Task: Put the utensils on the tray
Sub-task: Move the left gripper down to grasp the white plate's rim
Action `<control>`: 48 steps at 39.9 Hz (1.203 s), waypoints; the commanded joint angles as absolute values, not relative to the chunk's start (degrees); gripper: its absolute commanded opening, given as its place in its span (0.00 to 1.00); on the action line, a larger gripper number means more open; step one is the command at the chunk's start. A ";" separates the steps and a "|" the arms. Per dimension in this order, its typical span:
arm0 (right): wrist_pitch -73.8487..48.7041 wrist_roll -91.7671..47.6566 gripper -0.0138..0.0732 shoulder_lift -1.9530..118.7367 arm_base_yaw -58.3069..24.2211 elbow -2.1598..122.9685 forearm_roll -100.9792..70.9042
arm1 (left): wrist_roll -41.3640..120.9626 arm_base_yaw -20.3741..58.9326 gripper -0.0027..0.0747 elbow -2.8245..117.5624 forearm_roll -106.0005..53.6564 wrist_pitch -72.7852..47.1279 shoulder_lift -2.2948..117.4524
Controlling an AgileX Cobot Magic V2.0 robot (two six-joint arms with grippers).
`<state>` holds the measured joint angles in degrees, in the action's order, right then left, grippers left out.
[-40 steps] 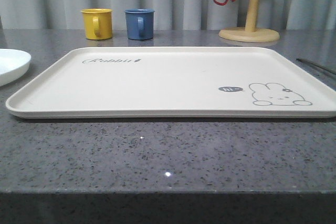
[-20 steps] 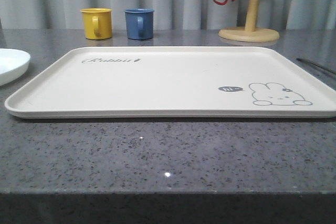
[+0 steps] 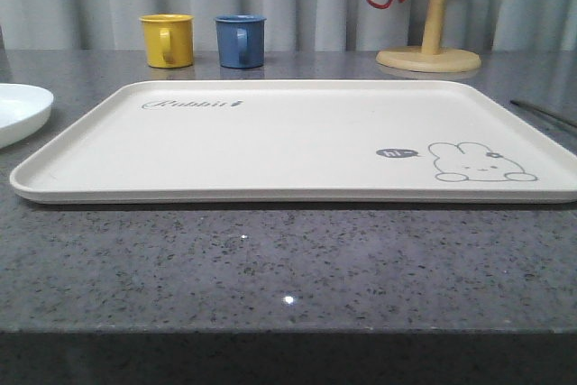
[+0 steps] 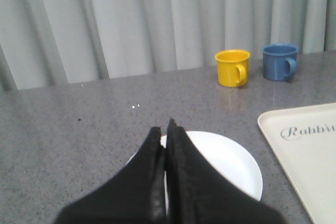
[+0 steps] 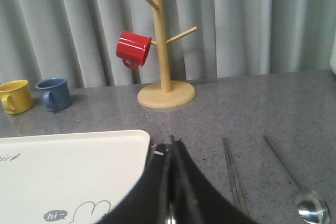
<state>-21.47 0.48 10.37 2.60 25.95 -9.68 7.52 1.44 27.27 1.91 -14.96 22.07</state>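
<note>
I read 2 texts, both on the tray [image 3: 270, 146]. "Rabbit" in grey script [image 3: 192, 105] runs along its far left part, cut off to "Rabbi" in my left wrist view. "hi" sits in a dark speech bubble [image 3: 397, 152] just beside the rabbit drawing [image 3: 476, 161].
</note>
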 commanded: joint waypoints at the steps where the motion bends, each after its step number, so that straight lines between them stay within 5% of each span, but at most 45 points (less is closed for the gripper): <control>1: -19.53 0.31 0.08 16.52 2.92 31.39 -9.93 | 7.06 1.42 0.01 30.41 1.93 -11.29 25.92; 14: -20.32 0.31 0.10 20.33 2.92 33.20 -9.93 | 7.06 1.42 0.06 30.49 1.93 -10.90 26.49; 17: -20.45 0.31 0.20 20.33 2.92 33.20 -9.93 | 7.06 1.42 0.20 30.49 1.66 -10.90 26.49; 23: -20.79 0.31 0.55 20.33 2.92 33.20 -9.93 | 7.06 1.42 0.67 30.49 1.31 -10.90 26.49; 27: -20.84 0.31 0.75 20.33 2.92 33.20 -9.93 | 7.06 1.42 0.85 30.49 1.31 -10.90 26.49; 41: -20.79 0.31 0.80 20.33 2.92 33.20 -9.93 | 7.06 1.42 0.86 31.13 -1.14 -11.95 27.76; 48: -20.79 0.31 0.80 20.33 2.92 33.20 -9.93 | 7.17 1.42 0.86 40.17 -1.67 -26.51 38.59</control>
